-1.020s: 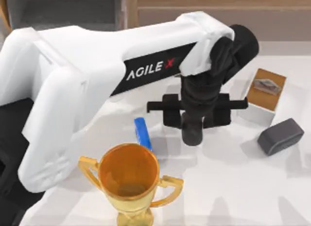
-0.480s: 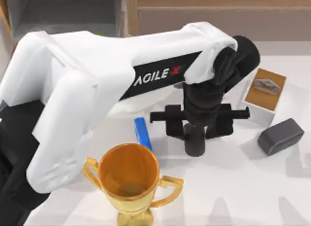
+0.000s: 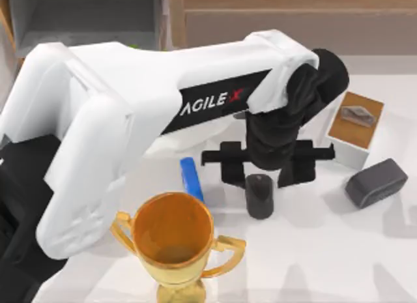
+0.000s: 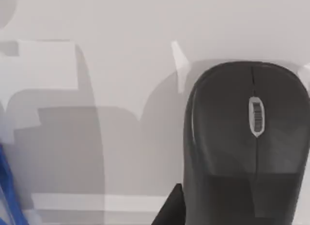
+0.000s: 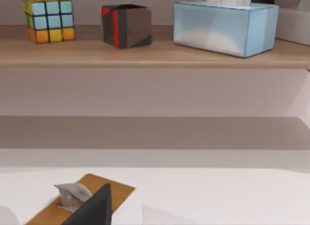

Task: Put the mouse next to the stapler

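The mouse (image 3: 260, 195) is a small oval thing with a smooth matte dark grey shell, and in the wrist view (image 4: 247, 142) we can see a light-rimmed scroll wheel set in the seam that splits the two buttons. It's lying flat on the white desk (image 3: 326, 251), around the middle of it. The stapler (image 3: 191, 179) is near the mouse on the top view's left, with a strip of bare desk between them: a narrow, straight-edged bar in glossy bright blue.

Our left gripper (image 3: 266, 167) hangs right over the far end of the mouse, black and blocky with a crossbar sticking out to both sides. Its jaws are spread apart and not pinching the mouse; whether a fingertip brushes the shell, we can't tell. The big white AgileX arm shell stretches in from the left side above the stapler.

Nearer the camera there's a shiny gold trophy cup (image 3: 172, 241) with two curled handles, and its rim overlaps the stapler's near end as seen from above. Off to the right sits a rounded grey block (image 3: 376, 182) with a dull finish, and beyond it a white box with a brown wood-look top (image 3: 355, 124) carrying a small crumpled grey lump.

From the right wrist we see a wooden shelf (image 5: 155, 53) holding a colour cube (image 5: 47, 19), a dark cube with a red stripe (image 5: 126, 25) and a pale blue tissue box (image 5: 225, 26). As for the right arm's jaws, we can't tell.
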### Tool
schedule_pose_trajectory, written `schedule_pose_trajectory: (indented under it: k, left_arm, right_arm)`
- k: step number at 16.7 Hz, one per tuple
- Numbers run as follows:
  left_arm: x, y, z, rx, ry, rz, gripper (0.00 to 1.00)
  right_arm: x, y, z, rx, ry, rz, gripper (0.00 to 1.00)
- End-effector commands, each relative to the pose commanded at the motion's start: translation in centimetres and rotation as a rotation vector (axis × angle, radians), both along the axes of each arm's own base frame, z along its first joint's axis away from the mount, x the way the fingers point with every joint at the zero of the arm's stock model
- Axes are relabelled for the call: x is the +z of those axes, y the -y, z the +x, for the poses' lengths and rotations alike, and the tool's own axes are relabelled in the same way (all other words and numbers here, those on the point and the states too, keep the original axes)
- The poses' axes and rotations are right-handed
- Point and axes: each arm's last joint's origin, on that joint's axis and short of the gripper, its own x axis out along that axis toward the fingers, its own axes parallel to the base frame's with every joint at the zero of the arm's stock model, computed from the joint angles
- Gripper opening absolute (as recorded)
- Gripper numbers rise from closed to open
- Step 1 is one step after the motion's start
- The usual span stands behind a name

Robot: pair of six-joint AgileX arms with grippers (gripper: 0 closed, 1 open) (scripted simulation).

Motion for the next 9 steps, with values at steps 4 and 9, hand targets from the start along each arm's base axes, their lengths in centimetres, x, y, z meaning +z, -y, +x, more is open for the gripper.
schedule_pose_trajectory:
  k: [4, 9]
  left_arm:
    - [0.00, 0.00, 0.00, 0.000, 0.000, 0.000, 1.00]
    - [0.00, 0.00, 0.00, 0.000, 0.000, 0.000, 1.00]
  right_arm:
    - [0.00, 0.00, 0.00, 0.000, 0.000, 0.000, 1.00]
    - [0.00, 0.00, 0.00, 0.000, 0.000, 0.000, 1.00]
